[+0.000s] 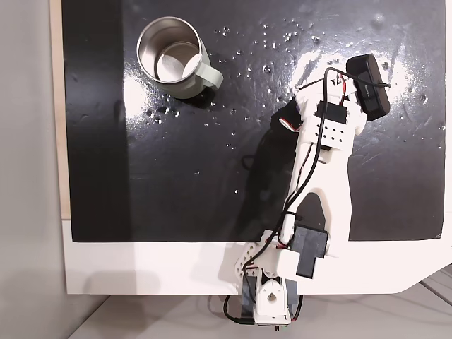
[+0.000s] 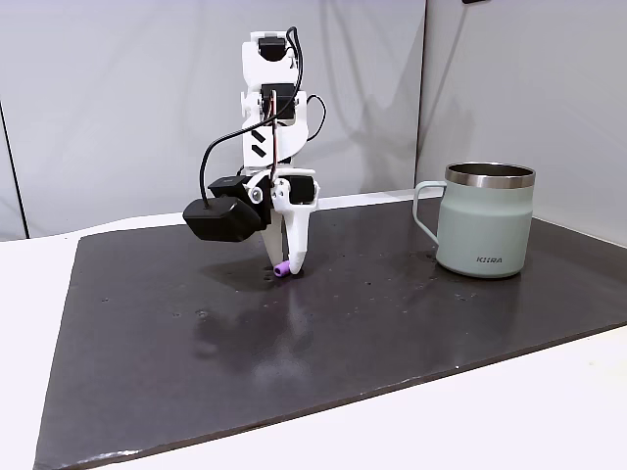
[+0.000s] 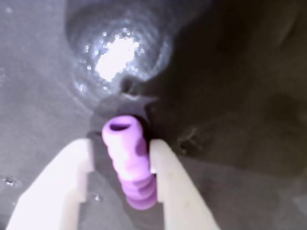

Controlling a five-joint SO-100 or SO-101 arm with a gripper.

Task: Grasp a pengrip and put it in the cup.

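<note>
The pengrip [image 3: 128, 165], a small light-purple ribbed tube, sits tilted between the two white fingers of my gripper [image 3: 122, 143], which is closing on it. In a fixed view from the side, the pengrip [image 2: 282, 269] shows at the fingertips of my gripper [image 2: 287, 264], right at the surface of the black mat. The cup [image 2: 485, 230], a grey-green mug with a steel inside and a side handle, stands upright well to the right. From above, the cup [image 1: 186, 89] is at the mat's top left, while the arm [image 1: 325, 148] reaches over the right part.
A black mat [image 1: 176, 176] covers most of the white table [image 1: 141, 268]. The arm's base [image 1: 272, 300] stands at the table's near edge. A black wrist camera [image 2: 223, 217] hangs beside the gripper. Grey walls stand behind the table.
</note>
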